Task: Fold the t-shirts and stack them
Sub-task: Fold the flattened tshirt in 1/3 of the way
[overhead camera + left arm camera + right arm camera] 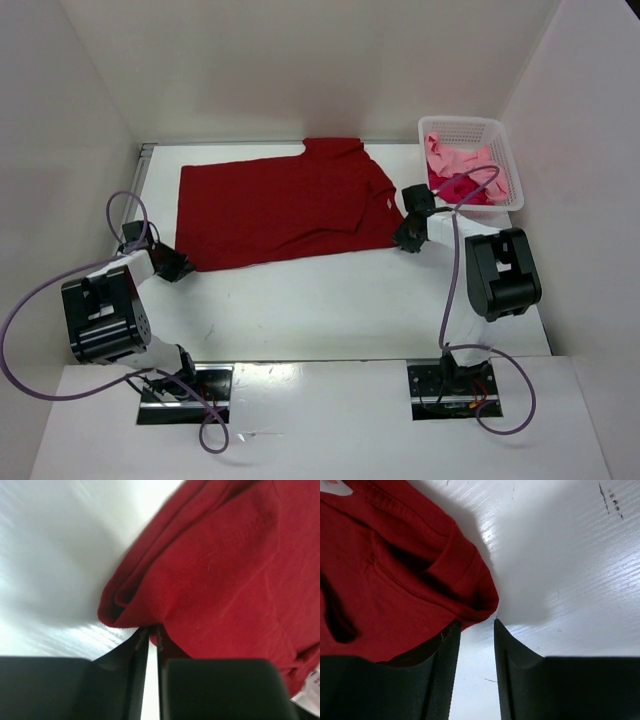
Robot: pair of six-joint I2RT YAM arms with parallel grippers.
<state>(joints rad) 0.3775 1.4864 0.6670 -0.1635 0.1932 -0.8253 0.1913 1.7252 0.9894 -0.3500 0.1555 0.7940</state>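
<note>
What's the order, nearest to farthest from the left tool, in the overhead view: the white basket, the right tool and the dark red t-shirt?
1. The dark red t-shirt: its near-left corner meets the left tool.
2. The right tool: at the shirt's right edge, across the table.
3. The white basket: far right corner, beyond the right tool.
</note>
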